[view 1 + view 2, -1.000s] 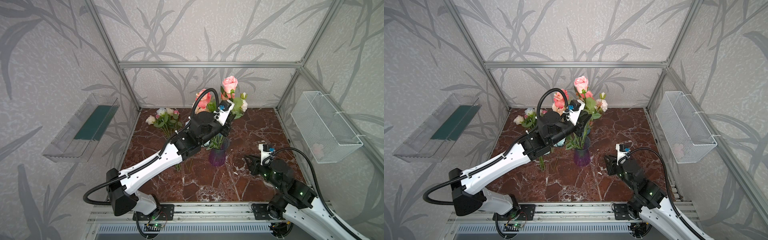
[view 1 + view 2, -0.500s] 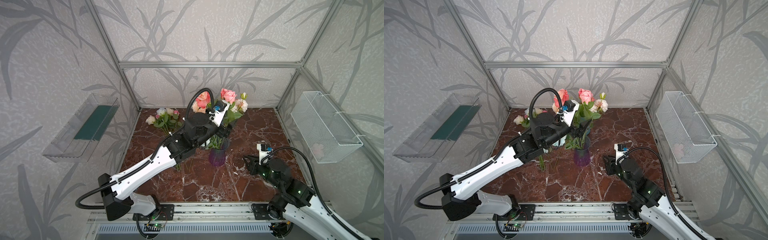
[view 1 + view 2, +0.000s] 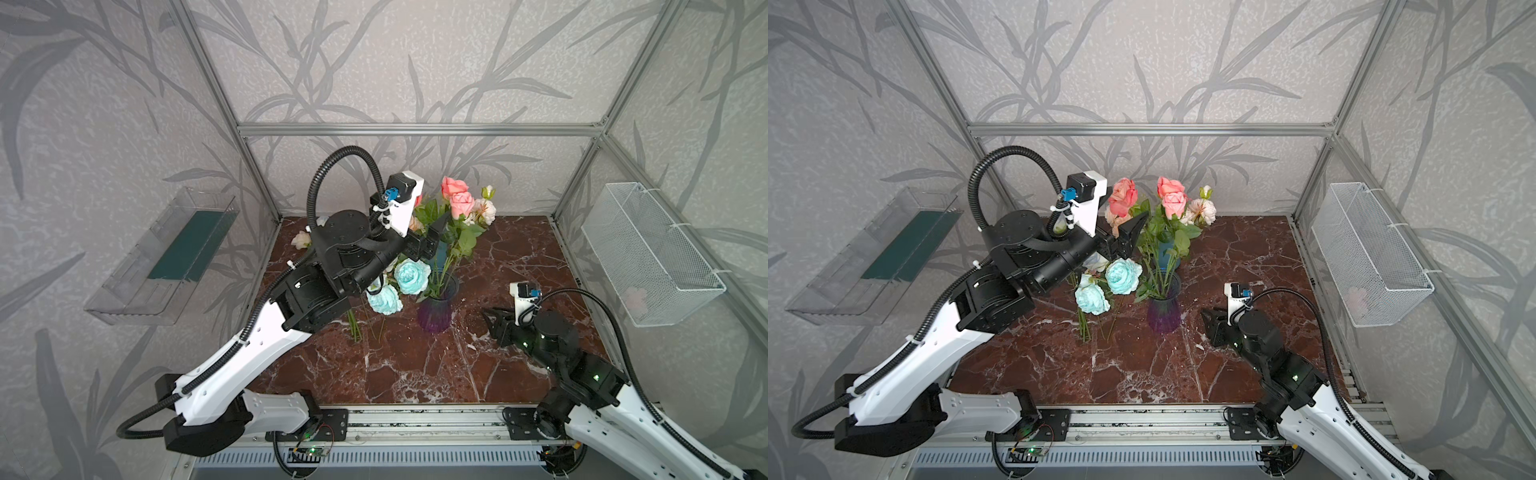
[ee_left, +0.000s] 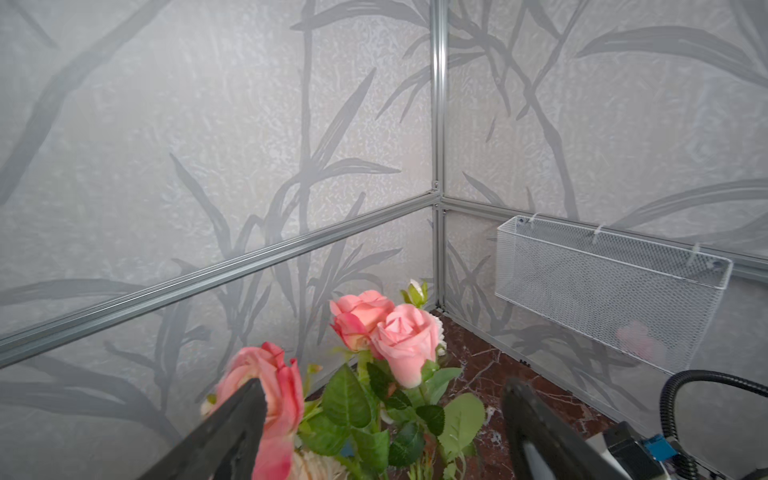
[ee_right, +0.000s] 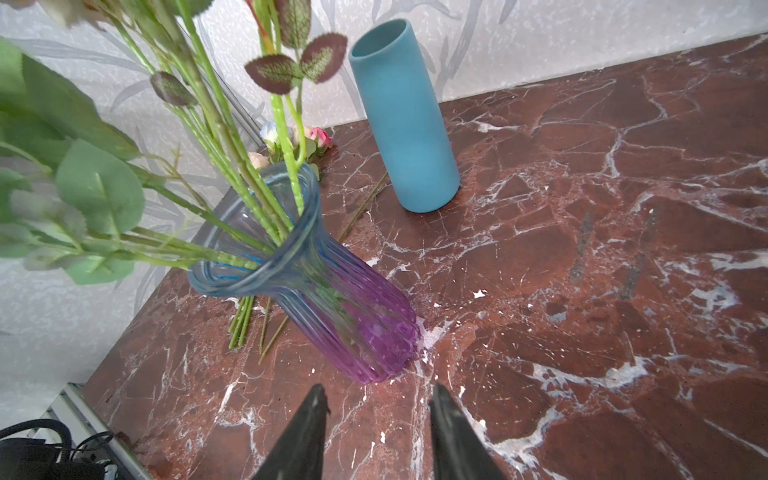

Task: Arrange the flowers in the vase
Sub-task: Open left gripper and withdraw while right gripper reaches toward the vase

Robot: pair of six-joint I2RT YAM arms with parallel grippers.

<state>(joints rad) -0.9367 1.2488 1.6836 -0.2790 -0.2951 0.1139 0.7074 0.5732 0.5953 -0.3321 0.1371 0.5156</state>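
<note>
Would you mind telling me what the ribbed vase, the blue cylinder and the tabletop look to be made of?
Ribbed vase: glossy see-through glass or plastic, blue fading to purple; stems show through. Blue cylinder: opaque, matte, perhaps ceramic; no glare. Tabletop: red-brown marble look, white veins, possibly a print.

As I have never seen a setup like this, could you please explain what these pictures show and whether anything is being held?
Two white-and-black robot arms, left and right, are mounted at the edge of a red-brown marble tabletop. Two pictures look down from overhead; two come from cameras on the wrists. Pink roses stand in a ribbed purple-and-blue glass vase, with a teal cylinder vase behind it. Pale blue roses lean out of the glass vase. The left arm's fingers are spread wide close to the pink roses, gripping nothing. The right arm's fingers hover open near the glass vase's base, also empty.
</note>
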